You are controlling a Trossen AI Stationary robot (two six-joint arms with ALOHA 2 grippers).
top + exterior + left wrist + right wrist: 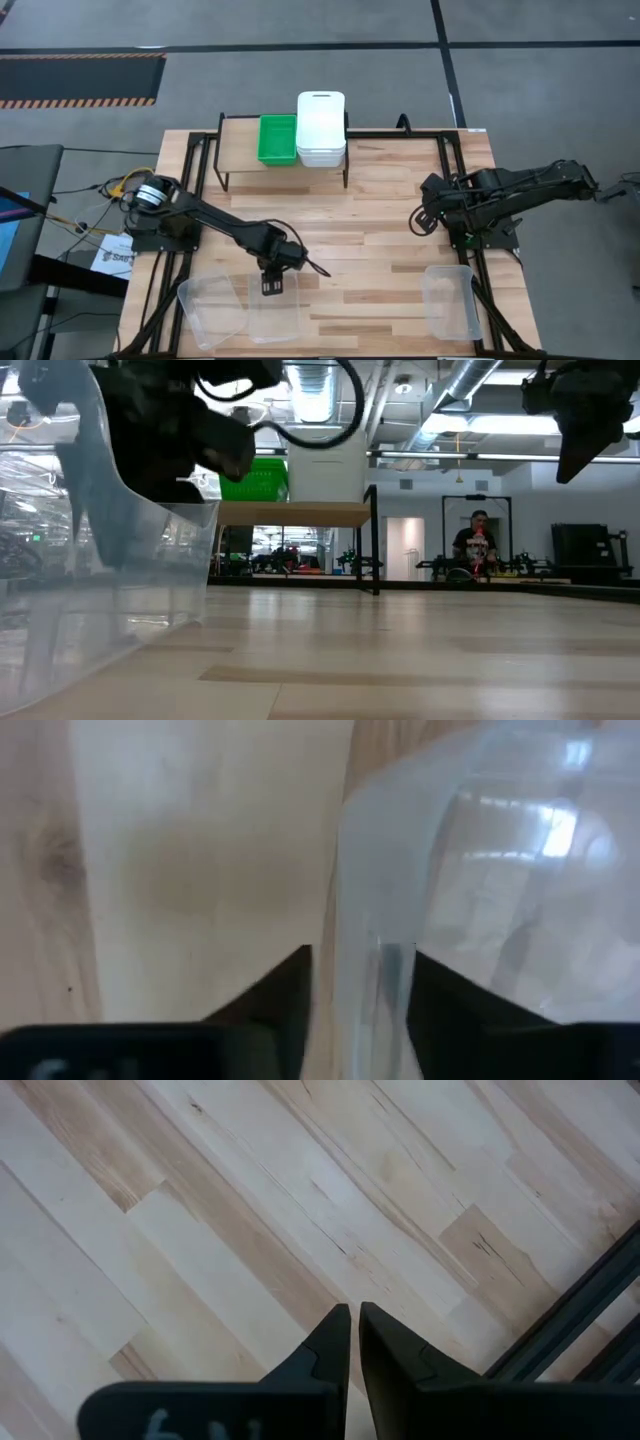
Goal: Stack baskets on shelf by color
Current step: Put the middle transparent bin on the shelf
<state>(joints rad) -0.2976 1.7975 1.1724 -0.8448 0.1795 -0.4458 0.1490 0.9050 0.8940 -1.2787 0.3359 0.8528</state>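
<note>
Left wrist view: left hand (360,1005) is straddling a clear basket's (480,870) wall, fingers closing for lifting toward the shelf (240,150); right hand (354,1342), nearly closed and empty, is waiting.

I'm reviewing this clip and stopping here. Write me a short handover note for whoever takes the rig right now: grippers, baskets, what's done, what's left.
Left gripper: over the far edge, fingers either side of a clear basket's wall; grip not confirmed.
Right gripper: shut, empty, waiting above bare table on the right.
Shelf: green stack at its middle and white stack to the right of it; left end free.
Done: green and white appear stacked.
Left: clear baskets remain on the table, two near left including the second clear basket, and the right clear basket; stack them on the free end.
</note>
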